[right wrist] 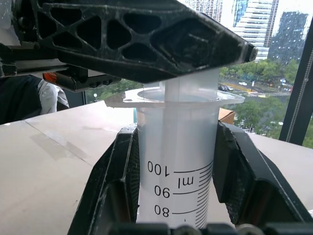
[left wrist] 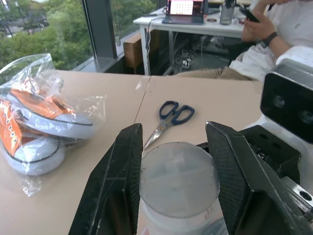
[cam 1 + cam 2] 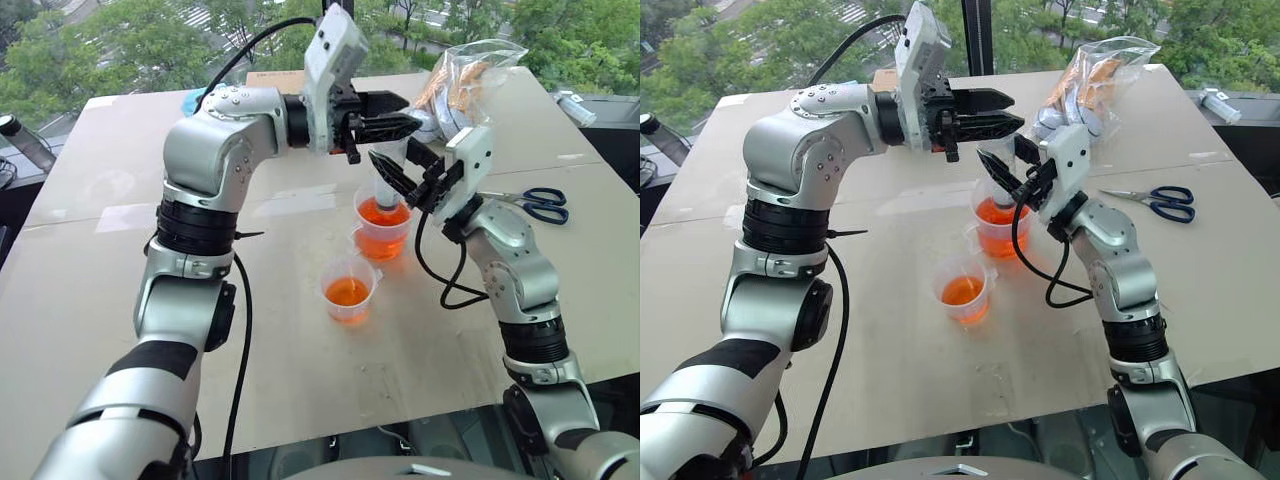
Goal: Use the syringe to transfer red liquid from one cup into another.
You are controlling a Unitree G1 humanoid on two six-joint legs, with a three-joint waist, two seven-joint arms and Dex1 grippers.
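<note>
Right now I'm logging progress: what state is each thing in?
Large clear plastic syringe: upright, tip in taller cup.
Taller clear plastic cup: holds red liquid.
Shorter clear plastic cup: holds red liquid.
Right end effector: clamped on barrel.
Left end effector: around plunger top.
Blue-handled scissors: closed.

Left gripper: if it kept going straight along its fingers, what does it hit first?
The left gripper points level toward the robot's right, closed on the plunger top of the syringe. Past that, open table with the scissors lies straight ahead, though it would likely pass over them; depth is unclear.
</note>
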